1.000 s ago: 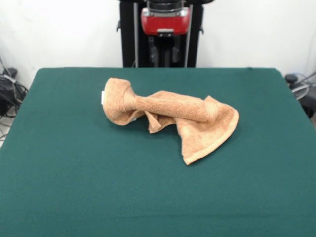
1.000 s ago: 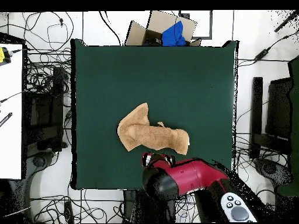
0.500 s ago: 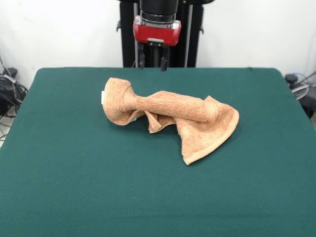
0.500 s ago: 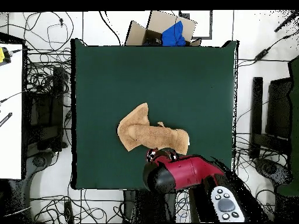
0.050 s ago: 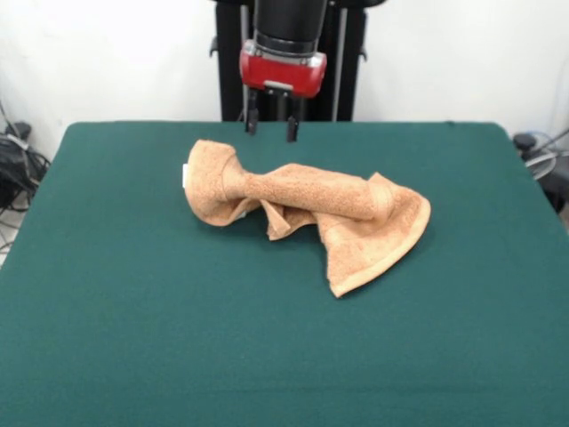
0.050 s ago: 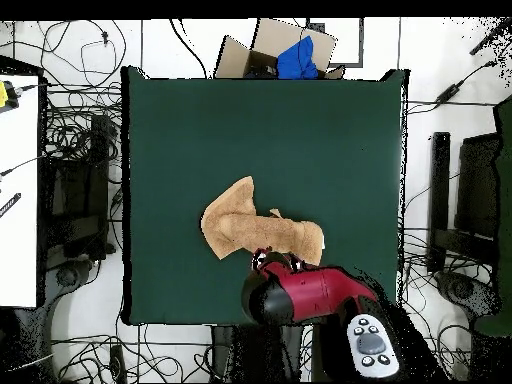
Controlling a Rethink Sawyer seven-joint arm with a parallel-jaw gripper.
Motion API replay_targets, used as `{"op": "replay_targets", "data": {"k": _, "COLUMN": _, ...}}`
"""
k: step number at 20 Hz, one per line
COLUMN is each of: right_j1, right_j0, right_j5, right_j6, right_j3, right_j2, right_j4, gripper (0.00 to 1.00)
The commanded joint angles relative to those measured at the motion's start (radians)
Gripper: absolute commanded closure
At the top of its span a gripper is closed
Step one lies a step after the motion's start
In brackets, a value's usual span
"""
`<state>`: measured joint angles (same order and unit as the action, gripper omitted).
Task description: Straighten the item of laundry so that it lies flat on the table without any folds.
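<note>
A: Where does the towel lie?

B: On the green table, a little toward the far side of its middle in the front view. It is light orange terry cloth, and it is bunched and twisted rather than flat. One end is rolled into a rounded lump at the picture's left, with a tiny white tag at its outer edge. A thick twisted roll runs from that lump to the right. The other end fans out toward the near right, and its hemmed border shows along the edge.

A: And the gripper?

B: It hangs under the red wrist of the arm, over the far part of the table. Its two dark fingertips point down, with a plain gap between them. It is parted and empty.

A: How does it stand to the towel?

B: It sits above and just behind the rolled lump and the start of the twist. The tips are clear of the cloth and do not touch it.

A: Does the overhead view agree?

B: Yes. There the towel lies near the table's middle, and the red arm reaches in from the bottom edge. Its head is just beside the towel's lower edge, close to the rolled end.
</note>
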<state>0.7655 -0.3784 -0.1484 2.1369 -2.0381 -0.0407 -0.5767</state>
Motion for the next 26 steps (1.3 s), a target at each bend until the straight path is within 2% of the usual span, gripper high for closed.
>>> {"op": "replay_targets", "data": {"k": 1, "right_j1": 0.004, "right_j0": 0.049, "right_j5": 0.018, "right_j6": 0.215, "right_j3": 0.061, "right_j2": 0.08, "right_j4": 0.112, "gripper": 0.0}}
{"op": "replay_targets", "data": {"k": 5, "right_j1": -0.1, "right_j0": 0.096, "right_j5": 0.117, "right_j6": 0.24, "right_j3": 0.119, "right_j2": 0.134, "right_j4": 0.161, "gripper": 0.0}}
{"op": "replay_targets", "data": {"k": 11, "right_j1": -0.157, "right_j0": 0.149, "right_j5": 0.196, "right_j6": 0.248, "right_j3": 0.134, "right_j2": 0.192, "right_j4": 0.25, "gripper": 0.0}}
{"op": "replay_targets", "data": {"k": 18, "right_j1": -0.207, "right_j0": 0.177, "right_j5": 0.229, "right_j6": 0.216, "right_j3": 0.14, "right_j2": 0.208, "right_j4": 0.36, "gripper": 0.0}}
{"op": "replay_targets", "data": {"k": 26, "right_j1": -0.237, "right_j0": 0.191, "right_j5": 0.267, "right_j6": 0.18, "right_j3": 0.14, "right_j2": 0.22, "right_j4": 0.424, "gripper": 0.0}}
